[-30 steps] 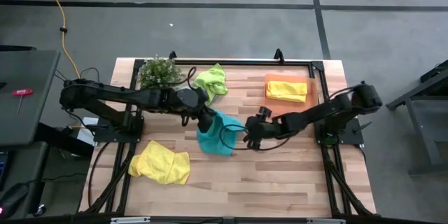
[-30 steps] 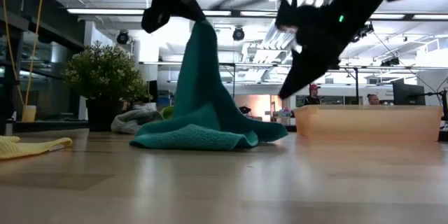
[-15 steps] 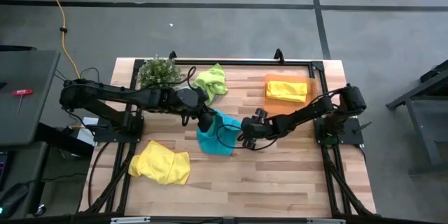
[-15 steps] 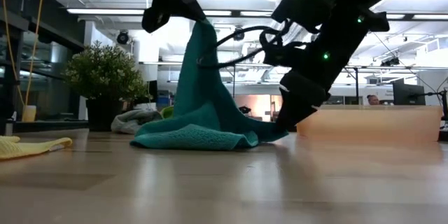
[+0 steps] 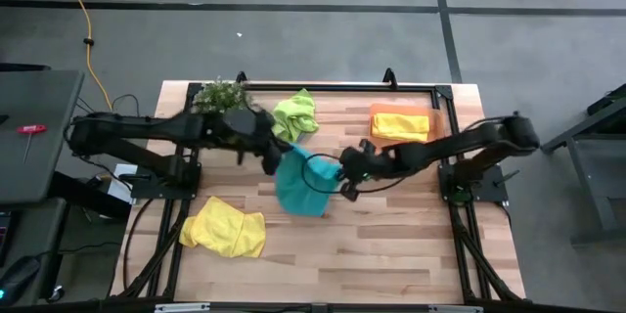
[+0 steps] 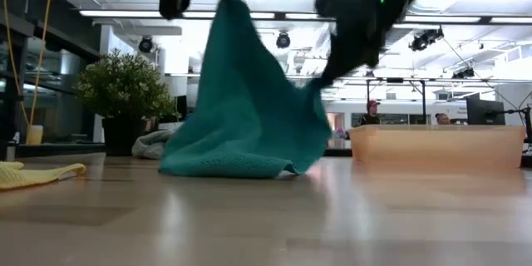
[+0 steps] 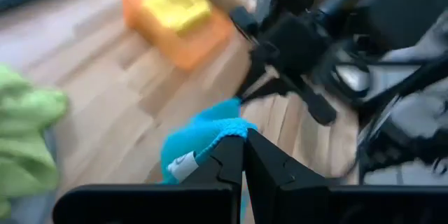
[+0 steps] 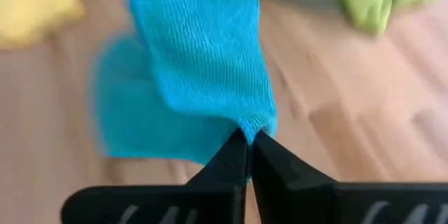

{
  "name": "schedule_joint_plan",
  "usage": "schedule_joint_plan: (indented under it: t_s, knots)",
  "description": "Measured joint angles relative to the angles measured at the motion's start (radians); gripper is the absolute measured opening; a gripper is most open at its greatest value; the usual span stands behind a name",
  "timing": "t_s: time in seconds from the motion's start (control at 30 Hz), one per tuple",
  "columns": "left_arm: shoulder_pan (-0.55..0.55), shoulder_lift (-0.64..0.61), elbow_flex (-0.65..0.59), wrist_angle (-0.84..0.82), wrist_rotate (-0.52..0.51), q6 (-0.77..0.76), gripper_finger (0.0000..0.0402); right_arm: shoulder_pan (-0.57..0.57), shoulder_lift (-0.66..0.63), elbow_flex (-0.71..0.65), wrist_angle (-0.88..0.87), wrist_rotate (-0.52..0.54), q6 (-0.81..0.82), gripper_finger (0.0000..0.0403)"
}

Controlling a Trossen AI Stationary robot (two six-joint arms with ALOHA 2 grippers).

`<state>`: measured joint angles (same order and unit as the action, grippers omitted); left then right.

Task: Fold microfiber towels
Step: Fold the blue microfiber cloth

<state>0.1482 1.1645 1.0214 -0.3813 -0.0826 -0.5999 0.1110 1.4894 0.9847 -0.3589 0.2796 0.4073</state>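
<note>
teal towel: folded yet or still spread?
Not folded. The teal towel hangs stretched between the left gripper and right gripper, each shut on a corner, its bottom edge resting on the table.

Teal towel: knit microfiber cloth, matt, fine ribbed weave. Lime towel and yellow towel: soft matt cloth, rumpled. Surface: wood planks, smooth, slight sheen. Orange tray: plastic, translucent look. Pincer fingers: dark, matt.
</note>
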Motion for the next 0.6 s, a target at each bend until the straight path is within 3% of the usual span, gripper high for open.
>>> schedule_joint_plan:
  t_s: [0.13,0.3,0.47,0.6]
  knots:
    - [0.018,-0.117,0.000,-0.038,-0.011,-0.056,0.0000,0.001,-0.127,0.119,-0.127,-0.018,-0.051,0.0001]
    - [-0.025,-0.224,0.000,-0.119,0.024,-0.131,0.0000,0.022,-0.173,0.331,-0.372,-0.114,-0.071,0.0001]
    - [-0.149,-0.268,0.000,-0.149,0.027,-0.272,0.0000,0.091,-0.149,0.538,-0.613,-0.245,-0.068,0.0000]
    - [-0.305,-0.256,0.000,-0.157,-0.012,-0.405,0.0000,0.166,-0.143,0.618,-0.681,-0.363,0.008,0.0000]
